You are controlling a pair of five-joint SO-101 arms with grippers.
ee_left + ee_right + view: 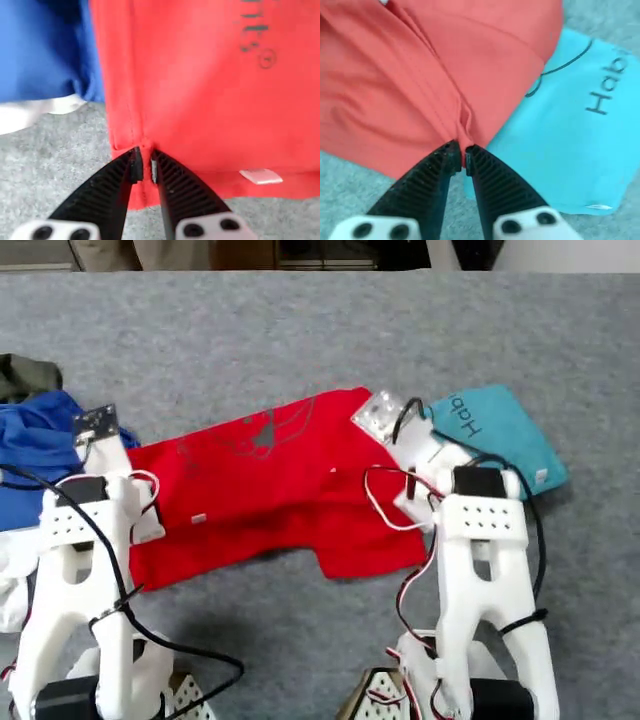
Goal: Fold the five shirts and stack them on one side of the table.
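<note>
Red shirt (270, 480) lies spread flat and a bit slanted on the grey table cover (300, 330), with a dark print (262, 432) on its far half and a small white label (260, 176) by its near hem. Left gripper (145, 167) is at the red shirt's end nearest the blue shirt, jaws narrowed to a slit with a bit of red hem pinched between the tips, cloth puckered right there. Right gripper (464, 157) is at the red shirt's opposite end, jaws likewise almost together and clamped on a raised ridge of red fabric, creases running away from the pinch. Left arm (85, 540) stands over one end of the red shirt and right arm (480, 540) over the other, its red and white wires hanging above the red cloth. Teal shirt (570, 140), folded into a compact rectangle with dark lettering facing up, lies right against the red shirt at the right gripper's end, touching its edge. Blue shirt (45, 45) is bunched and unfolded, touching the red shirt's edge at the left gripper's end. White cloth (30, 112) pokes out from under the blue shirt, near the red shirt's hem with a strip of grey between. Dark olive garment (25, 375) is crumpled beyond the blue shirt, well apart from the red shirt. One flap of the red shirt's near hem juts out toward the arm bases.
</note>
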